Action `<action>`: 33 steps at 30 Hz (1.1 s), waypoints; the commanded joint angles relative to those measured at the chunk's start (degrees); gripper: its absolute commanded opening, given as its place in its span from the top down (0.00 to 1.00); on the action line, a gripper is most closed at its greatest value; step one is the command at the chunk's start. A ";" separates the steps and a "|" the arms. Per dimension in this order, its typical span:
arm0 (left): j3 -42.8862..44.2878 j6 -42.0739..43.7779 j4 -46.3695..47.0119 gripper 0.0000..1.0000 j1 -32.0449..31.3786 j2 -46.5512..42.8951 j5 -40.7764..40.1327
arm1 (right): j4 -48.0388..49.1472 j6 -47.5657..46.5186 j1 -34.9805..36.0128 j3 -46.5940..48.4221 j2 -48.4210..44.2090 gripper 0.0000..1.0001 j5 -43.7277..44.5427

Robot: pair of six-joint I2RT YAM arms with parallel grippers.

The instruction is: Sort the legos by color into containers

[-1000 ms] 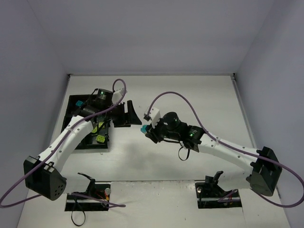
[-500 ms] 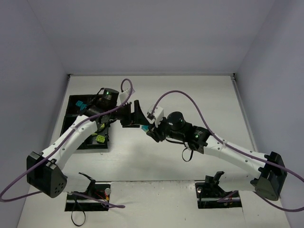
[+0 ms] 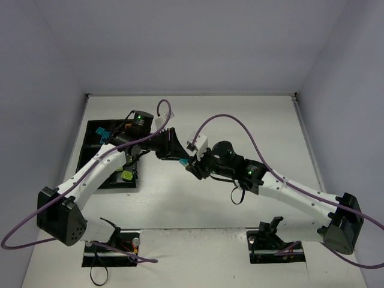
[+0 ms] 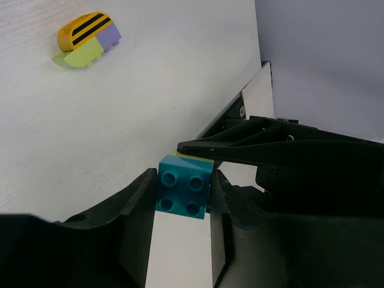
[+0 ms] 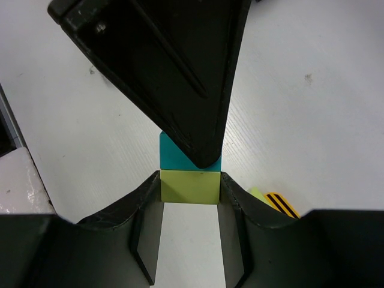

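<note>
Tray partly under left arm; striped orange brick cut off behind right finger.

Between left end effector and right end effector sit stacked bricks; tray lies farther left.

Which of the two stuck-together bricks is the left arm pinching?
The teal brick, between the left fingers; the yellow-green brick joined to it sits in the right fingers.

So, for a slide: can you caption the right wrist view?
Right gripper holds the lime brick while the left gripper pinches the teal brick stacked on it.
</note>
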 commanded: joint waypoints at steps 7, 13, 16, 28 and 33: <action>1.92 1.37 3.78 0.89 0.04 0.11 2.14 | 4.90 -0.43 -0.48 0.59 -2.68 1.00 0.48; 4.65 4.62 0.53 0.91 2.67 1.25 2.23 | 4.55 0.27 -1.44 -3.53 -5.49 1.00 0.39; 5.53 5.85 -0.08 0.91 4.69 1.43 3.01 | 3.85 0.89 -1.97 -5.03 -6.90 1.00 0.31; 14.58 16.58 -11.85 0.91 22.00 3.98 -7.50 | 2.35 1.50 -2.85 -6.62 -6.02 1.00 0.48; 18.53 17.37 -11.69 0.91 31.58 6.52 -33.68 | 2.26 1.42 -2.94 -5.39 -3.74 1.00 -0.40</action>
